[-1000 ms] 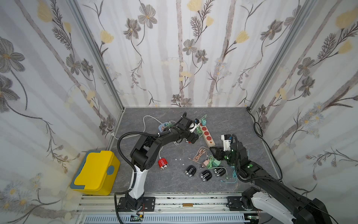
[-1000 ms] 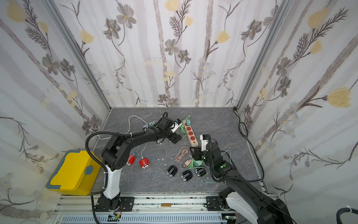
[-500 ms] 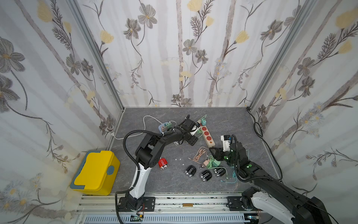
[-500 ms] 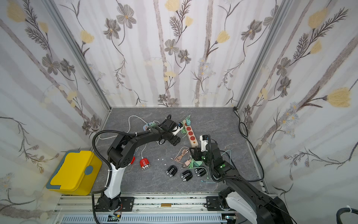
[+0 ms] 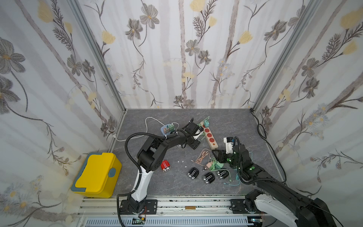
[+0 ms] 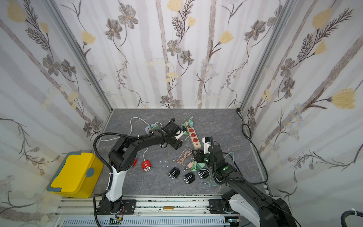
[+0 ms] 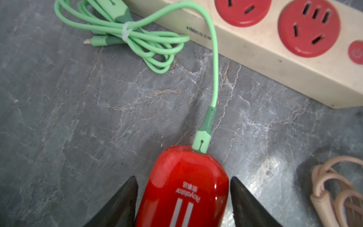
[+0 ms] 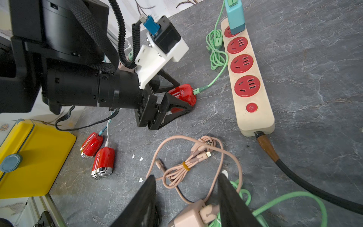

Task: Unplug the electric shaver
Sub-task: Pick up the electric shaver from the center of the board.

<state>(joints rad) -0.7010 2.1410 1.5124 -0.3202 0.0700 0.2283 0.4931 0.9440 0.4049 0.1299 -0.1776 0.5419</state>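
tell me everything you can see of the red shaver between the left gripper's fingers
The red shaver is a rounded, glossy, plastic-looking body with two white stripes and white lettering on top. It lies flat on the grey marbled table, near the power strip but apart from it. A light green connector on a green cable is plugged into its end. The left gripper straddles it, one finger close along each side; whether they press it is unclear. Its head end is hidden.
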